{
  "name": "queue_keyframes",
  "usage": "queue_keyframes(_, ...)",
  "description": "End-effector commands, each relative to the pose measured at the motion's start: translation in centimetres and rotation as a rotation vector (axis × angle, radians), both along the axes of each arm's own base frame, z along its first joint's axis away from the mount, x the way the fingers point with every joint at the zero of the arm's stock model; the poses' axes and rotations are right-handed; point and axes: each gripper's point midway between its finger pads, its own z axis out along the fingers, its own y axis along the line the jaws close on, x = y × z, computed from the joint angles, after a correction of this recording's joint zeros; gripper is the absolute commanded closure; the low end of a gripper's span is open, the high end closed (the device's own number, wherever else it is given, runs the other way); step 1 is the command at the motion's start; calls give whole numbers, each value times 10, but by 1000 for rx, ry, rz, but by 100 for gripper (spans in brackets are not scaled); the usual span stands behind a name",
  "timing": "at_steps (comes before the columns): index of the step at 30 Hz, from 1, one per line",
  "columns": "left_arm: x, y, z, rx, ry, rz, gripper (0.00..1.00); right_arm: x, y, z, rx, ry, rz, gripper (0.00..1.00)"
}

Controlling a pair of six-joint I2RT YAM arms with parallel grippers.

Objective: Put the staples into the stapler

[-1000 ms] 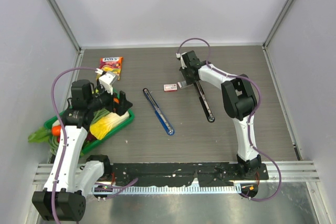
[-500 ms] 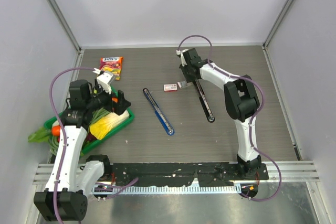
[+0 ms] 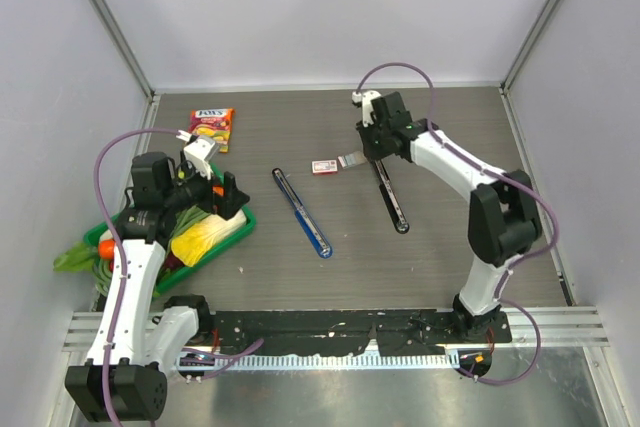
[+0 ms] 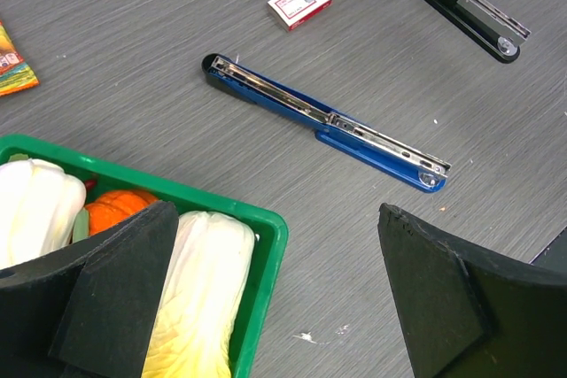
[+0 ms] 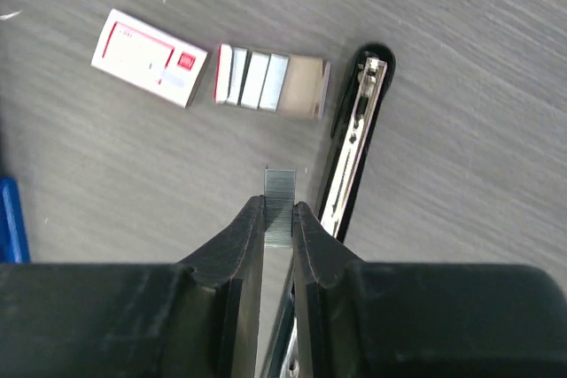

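Observation:
My right gripper (image 5: 279,210) is shut on a short silvery strip of staples (image 5: 280,190), which sticks out past the fingertips. It hovers just left of the rear end of the black stapler (image 5: 356,139), which lies opened flat on the table (image 3: 388,192). In the top view the right gripper (image 3: 374,150) is over that stapler's far end. A blue stapler (image 3: 302,212) also lies opened flat mid-table, and shows in the left wrist view (image 4: 328,121). My left gripper (image 4: 276,223) is open and empty, above the edge of the green basket (image 4: 270,241).
A red-and-white staple box (image 5: 149,57) and its open inner tray holding more staple strips (image 5: 266,81) lie left of the black stapler. The green basket (image 3: 243,223) with vegetables sits at the left. A snack packet (image 3: 212,125) lies at the back left.
My right gripper has shifted to the right, toward the black stapler's far end, and its elbow has swung out right. The left arm has barely moved.

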Motion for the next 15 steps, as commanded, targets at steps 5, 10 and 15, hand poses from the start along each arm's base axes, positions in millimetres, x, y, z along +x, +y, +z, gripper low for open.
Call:
queue_keyframes(5,4,-1,9,-27,-38,-8,0,-56,-36,20,99,-16,54,81)
queue_keyframes(10,5,0,9,-46,-41,-12,0,-81,-53,5,150,-41,73,82)
queue_keyframes(15,4,0,9,-69,-43,-21,0,-104,-60,-10,191,-48,97,81)
